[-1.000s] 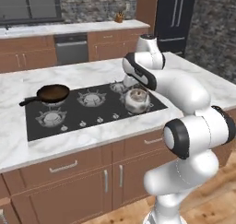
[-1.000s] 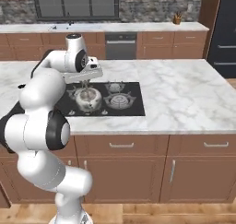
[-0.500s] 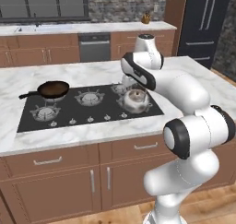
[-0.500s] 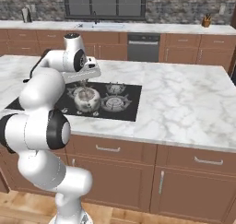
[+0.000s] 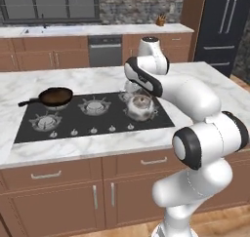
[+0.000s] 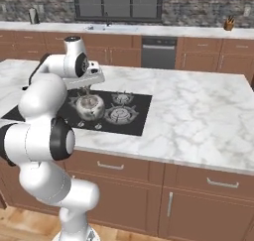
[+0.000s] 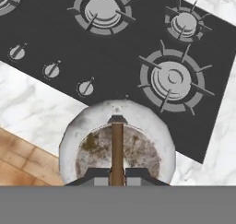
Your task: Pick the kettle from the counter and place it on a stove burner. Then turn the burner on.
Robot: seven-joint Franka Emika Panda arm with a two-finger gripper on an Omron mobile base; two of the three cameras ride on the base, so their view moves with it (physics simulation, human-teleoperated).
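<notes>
The hand [image 7: 117, 174], clamped on the kettle [image 5: 140, 107] handle, carries it over the cooktop [image 5: 93, 119]; next, lower it centred onto a burner [image 7: 171, 80].

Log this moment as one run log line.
hand: shut on kettle handle | kettle: held above cooktop, front right burner bare | frying pan: back left
</notes>
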